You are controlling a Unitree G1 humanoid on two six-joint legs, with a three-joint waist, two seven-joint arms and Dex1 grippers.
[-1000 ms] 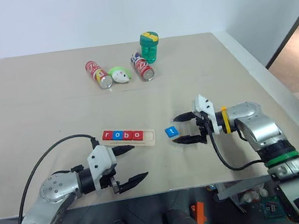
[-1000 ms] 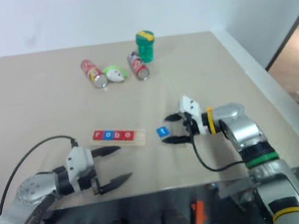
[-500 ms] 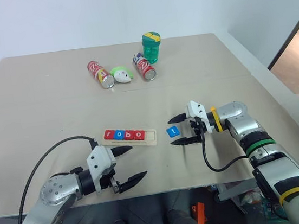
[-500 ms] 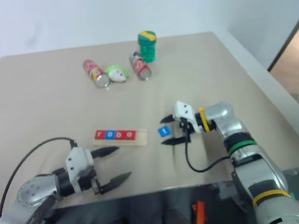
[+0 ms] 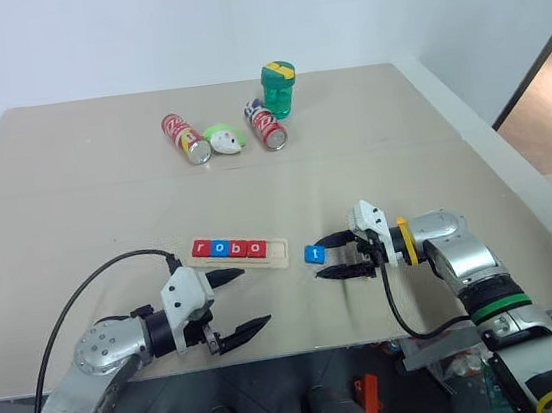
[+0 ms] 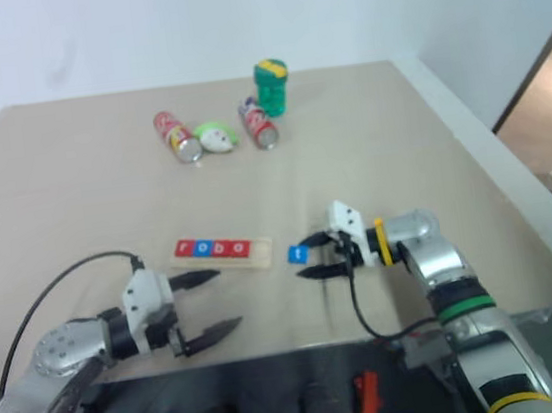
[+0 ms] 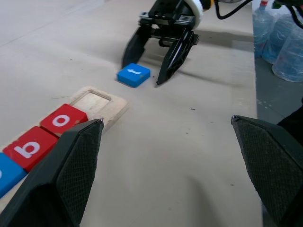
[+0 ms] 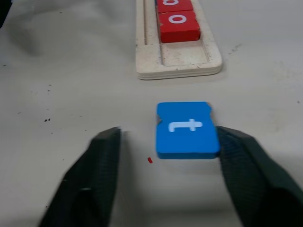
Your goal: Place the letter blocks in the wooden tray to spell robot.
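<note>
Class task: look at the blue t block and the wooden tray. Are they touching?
Apart. In the right wrist view, a strip of bare table separates the blue t block from the open end of the wooden tray; the left wrist view shows the same gap.

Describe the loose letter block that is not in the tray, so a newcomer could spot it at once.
Find the wooden tray near the table's front edge, holding four tiles and one free slot at its right end. Just right of that end, on the bare tabletop, lies the blue t block, between the fingers of the right tool. It is the one tile outside the tray.
</note>
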